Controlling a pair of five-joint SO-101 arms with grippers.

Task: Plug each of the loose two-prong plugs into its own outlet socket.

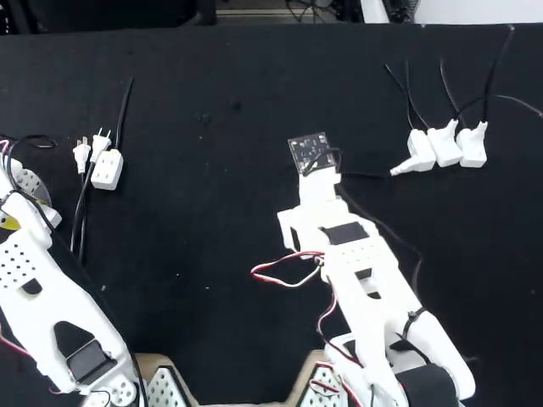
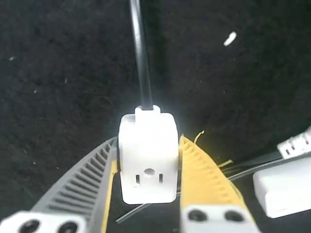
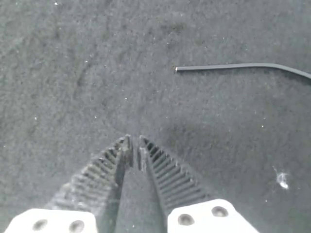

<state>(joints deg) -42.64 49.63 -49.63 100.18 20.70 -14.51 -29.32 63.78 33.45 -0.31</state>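
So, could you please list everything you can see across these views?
table: one, black, under everything
two-prong plugs: two, white, side by side at the left
lying socket: one, white, beside those plugs
held socket: one, white with black cord, gripped near those plugs
corded pieces: three, white with black cords, clustered far right; plug or socket unclear
loose cord: one, black, lying flat
left claw: grey and yellow, shut on held socket
right claw: grey, shut, near the loose cord
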